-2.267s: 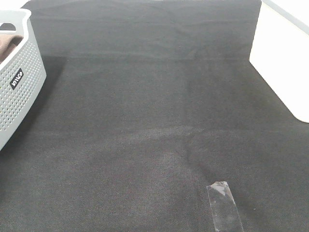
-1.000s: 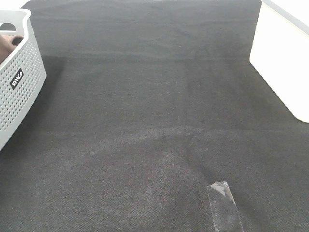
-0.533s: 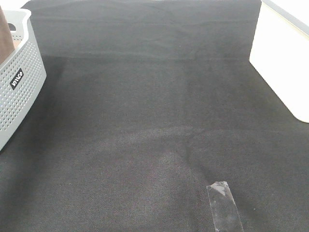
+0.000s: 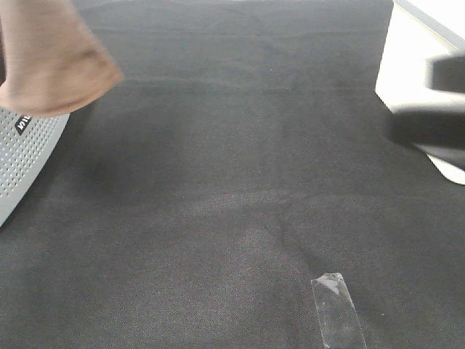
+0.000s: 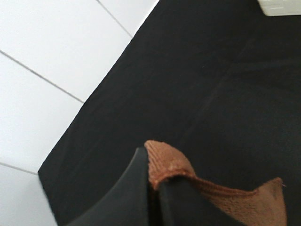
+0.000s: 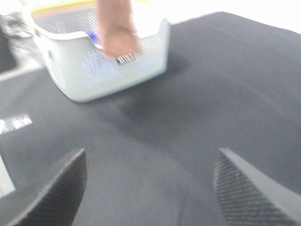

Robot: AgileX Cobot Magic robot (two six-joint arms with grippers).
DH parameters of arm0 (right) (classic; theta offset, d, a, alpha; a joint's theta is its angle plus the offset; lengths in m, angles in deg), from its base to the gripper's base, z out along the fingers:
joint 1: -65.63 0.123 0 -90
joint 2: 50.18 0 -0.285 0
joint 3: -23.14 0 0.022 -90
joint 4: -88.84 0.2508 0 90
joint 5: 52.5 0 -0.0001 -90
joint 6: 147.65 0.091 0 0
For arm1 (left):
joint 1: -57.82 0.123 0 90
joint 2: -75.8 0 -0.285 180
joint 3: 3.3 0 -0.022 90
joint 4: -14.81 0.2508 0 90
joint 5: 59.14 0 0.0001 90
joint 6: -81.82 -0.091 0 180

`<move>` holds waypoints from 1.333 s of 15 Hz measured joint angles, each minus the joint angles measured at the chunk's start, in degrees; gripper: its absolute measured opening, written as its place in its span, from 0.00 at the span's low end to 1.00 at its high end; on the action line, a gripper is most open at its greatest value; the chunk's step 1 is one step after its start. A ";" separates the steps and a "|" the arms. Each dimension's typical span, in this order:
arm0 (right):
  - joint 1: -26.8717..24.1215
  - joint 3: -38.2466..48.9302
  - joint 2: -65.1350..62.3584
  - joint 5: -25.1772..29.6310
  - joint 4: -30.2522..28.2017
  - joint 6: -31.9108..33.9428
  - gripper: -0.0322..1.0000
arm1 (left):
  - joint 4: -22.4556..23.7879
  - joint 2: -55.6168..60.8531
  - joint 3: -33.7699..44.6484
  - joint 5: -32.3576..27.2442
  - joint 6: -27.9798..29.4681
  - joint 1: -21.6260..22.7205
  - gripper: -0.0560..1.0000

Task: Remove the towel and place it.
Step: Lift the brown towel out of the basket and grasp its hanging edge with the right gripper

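Note:
The brown towel (image 4: pixel 54 65) hangs bunched in the air at the far left, above the rim of the grey perforated basket (image 4: pixel 29 145). In the left wrist view my left gripper (image 5: pixel 153 176) is shut on a fold of the towel (image 5: pixel 169 162), high over the black cloth. The left gripper itself is out of the high view. My right gripper (image 6: pixel 150 165) is open and empty, well above the black cloth, facing the basket (image 6: pixel 94 61) and the hanging towel (image 6: pixel 117 28). The right arm (image 4: pixel 436 109) shows as a dark blur at the right edge.
A black table cloth (image 4: pixel 240 182) covers the table. A strip of clear tape (image 4: pixel 338 309) lies on it near the front. A white surface (image 4: pixel 421 87) borders the cloth at the right. White floor tiles (image 5: pixel 56 61) lie beyond the cloth's edge.
The towel has risen out of the basket and swung right, now hanging over the basket's rim. The right arm has come into the high view at the right edge.

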State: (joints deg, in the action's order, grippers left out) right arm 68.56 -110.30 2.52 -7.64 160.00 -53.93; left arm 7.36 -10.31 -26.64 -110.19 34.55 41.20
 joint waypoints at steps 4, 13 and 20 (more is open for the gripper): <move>0.00 -2.35 16.96 1.72 15.64 -20.63 0.79 | 0.00 -0.69 0.00 2.69 1.49 -4.30 0.05; 16.73 -21.49 45.09 3.21 18.74 -23.66 0.80 | -0.06 -5.61 0.00 9.17 2.81 -16.04 0.05; 17.36 -25.67 51.28 4.58 19.25 -23.72 0.80 | -0.40 -7.33 0.00 11.92 3.04 -19.19 0.05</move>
State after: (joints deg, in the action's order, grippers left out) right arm 85.92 -135.97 53.80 -3.06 179.25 -77.65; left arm 6.96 -17.64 -26.64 -98.27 37.59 22.01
